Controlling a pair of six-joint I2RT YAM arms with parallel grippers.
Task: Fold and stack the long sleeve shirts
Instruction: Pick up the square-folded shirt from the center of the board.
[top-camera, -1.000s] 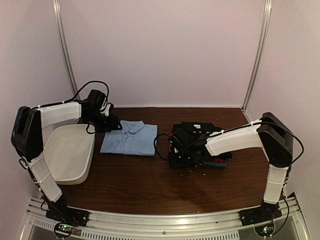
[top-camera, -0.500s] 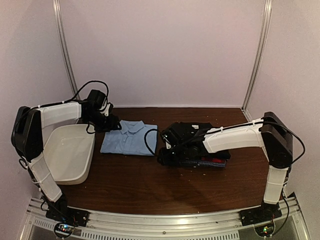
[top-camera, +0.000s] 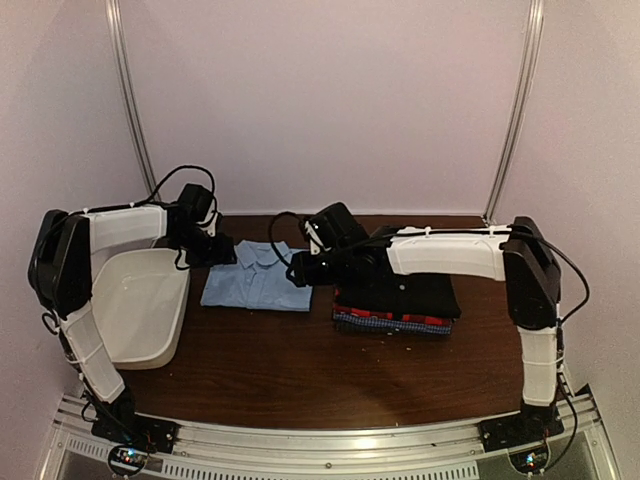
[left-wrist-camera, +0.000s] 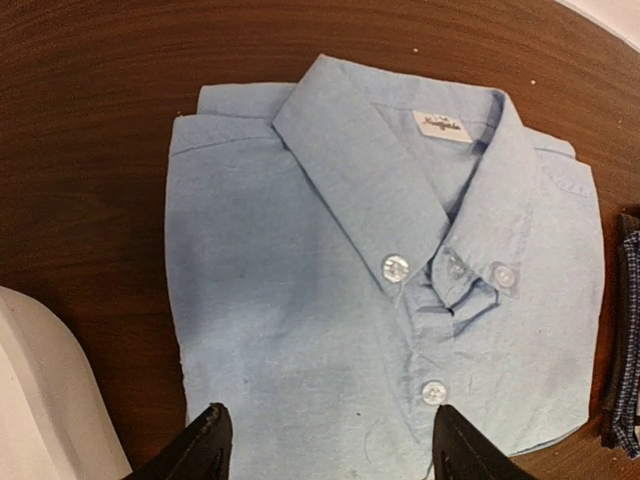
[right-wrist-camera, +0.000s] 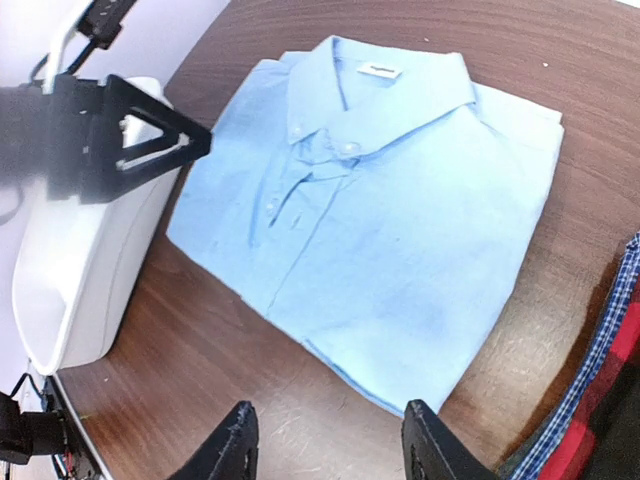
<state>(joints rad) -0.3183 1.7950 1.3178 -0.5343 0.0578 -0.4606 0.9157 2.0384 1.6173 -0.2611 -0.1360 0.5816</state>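
White plastic tub (top-camera: 140, 310) stands at the left end of the brown table (top-camera: 300, 370); its inside shows only plain white floor and walls. Light blue shirt (top-camera: 258, 278) lies folded flat on the table just beside the tub, collar buttoned and facing up, label visible inside the neck. To its right, near but apart, is a stack: black shirt (top-camera: 400, 292) on top, with the edges of the red check shirt (top-camera: 420, 319) and the blue check shirt (top-camera: 352, 321) showing beneath it. Left gripper (left-wrist-camera: 325, 455) hangs over the light blue shirt's tub-side part, fingers spread wide, grasping nothing. Right gripper (right-wrist-camera: 330, 450) hangs above the shirt's edge nearest the stack, fingers parted, bare table and cloth between them, nothing held.
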